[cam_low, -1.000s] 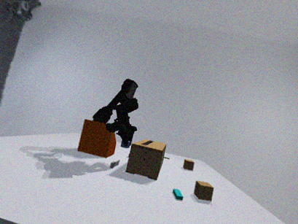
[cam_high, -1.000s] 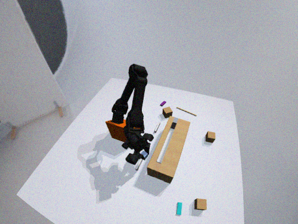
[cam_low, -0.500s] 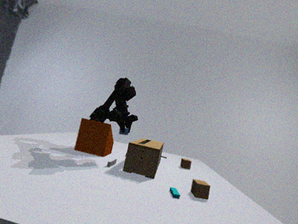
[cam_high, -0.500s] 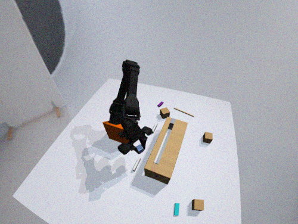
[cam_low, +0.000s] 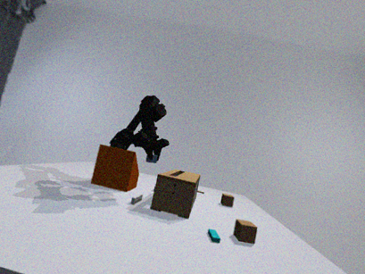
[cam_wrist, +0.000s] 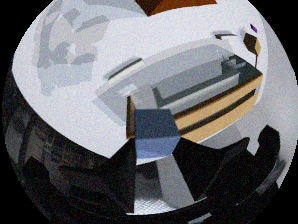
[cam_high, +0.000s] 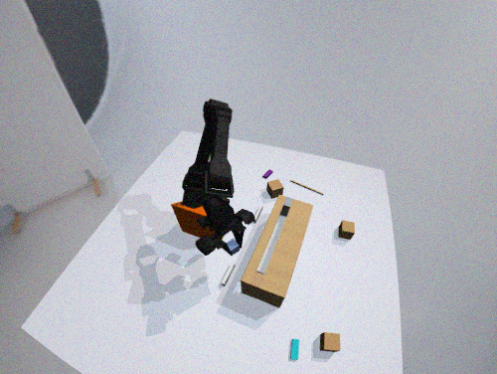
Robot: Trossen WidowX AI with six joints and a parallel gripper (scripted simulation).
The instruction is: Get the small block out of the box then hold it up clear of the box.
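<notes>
A small blue block (cam_high: 233,245) (cam_low: 153,158) (cam_wrist: 156,125) is between the fingertips of my gripper (cam_wrist: 152,139). My gripper is shut on it and holds it up in the air, above the height of the box top in the exterior view. The wooden box (cam_high: 292,249) (cam_low: 174,195) (cam_wrist: 220,112) stands upright on the table (cam_high: 358,288) (cam_low: 74,238), with a long slot in its top. In the top view the block appears to the left of the box, on its clear-fronted side. The gap between them is hard to judge.
An orange block (cam_high: 191,221) (cam_low: 114,167) stands beside the arm. Small wooden cubes (cam_high: 347,230) (cam_high: 330,342) (cam_low: 245,231), a teal piece (cam_high: 294,349) (cam_low: 214,236), a purple piece (cam_high: 267,174) and a thin stick (cam_high: 306,187) lie around the box. Pale strips (cam_high: 228,275) (cam_low: 136,200) lie before its front.
</notes>
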